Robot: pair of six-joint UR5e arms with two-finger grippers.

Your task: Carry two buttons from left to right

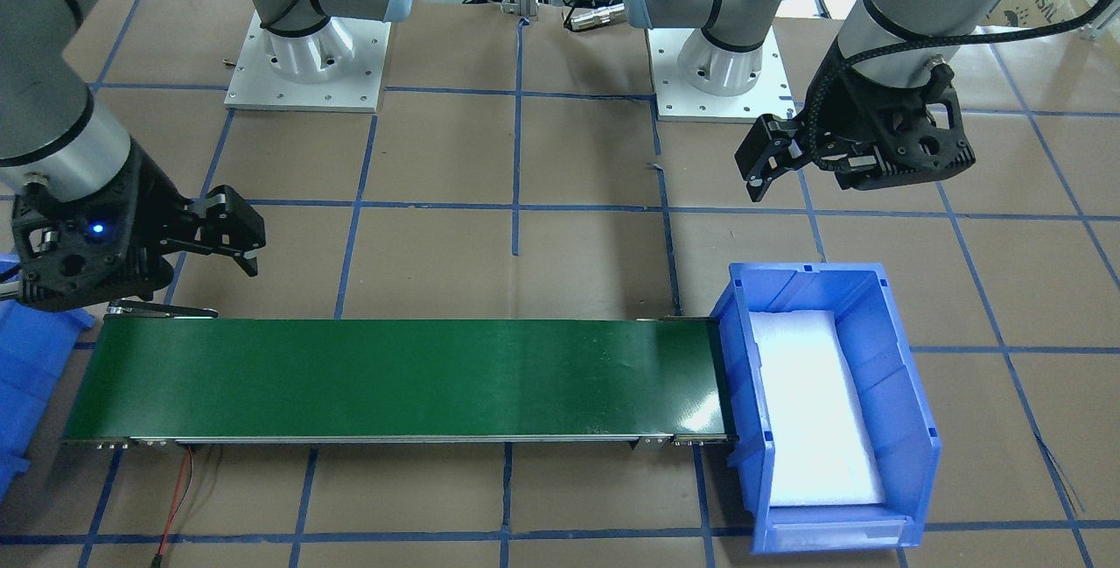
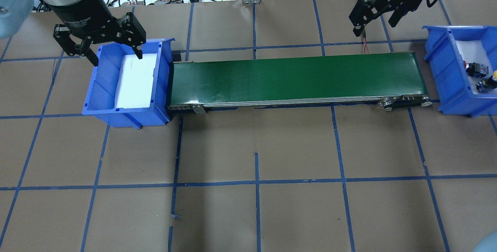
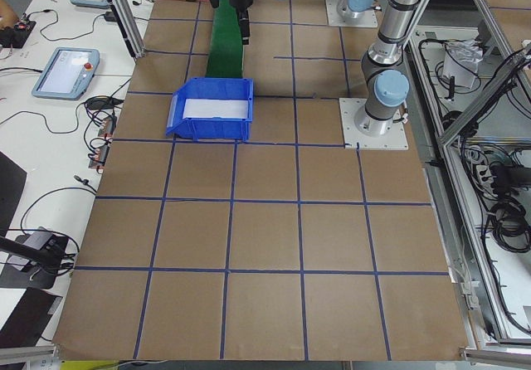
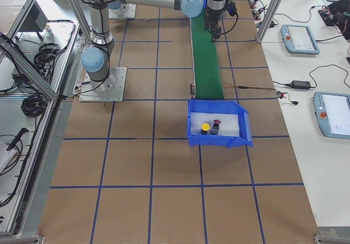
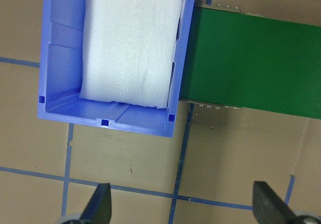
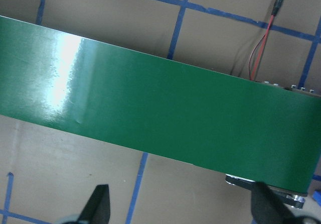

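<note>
— Buttons (image 4: 205, 128) — where now?
— Both down in the blue bin (image 4: 219, 141) at the belt's right-hand end. Side by side on white padding, yellow cap just beside red cap (image 4: 216, 125). Yellow upright, red on its side, by the look of the right side view, though too small to swear to.
— And the bin on the left (image 2: 101, 89)?
— Nothing in it but the foam sheet (image 5: 133, 43). Nothing riding on the green belt (image 2: 295, 77) either.
— Left hand (image 2: 116, 58)?
— Spread wide, holding nothing, hanging high over the left bin or just beside it. Plain in the wrist view: fingertips far apart, only table (image 2: 256, 147) showing between.
— Right hand (image 2: 373, 28)?
— Wide as well, and empty. Poised above the belt's right end, short of the right bin.
— So which step?
— Judging from that, the last one, or just past it. Two asked for, two delivered.
— Next move?
— Little, probably. Lift both arms clear and park them. Keep fingers off the bin rims and off the red-and-black lead (image 6: 259, 48) beside the belt. No further pick called for, going by the bare foam on the left.
</note>
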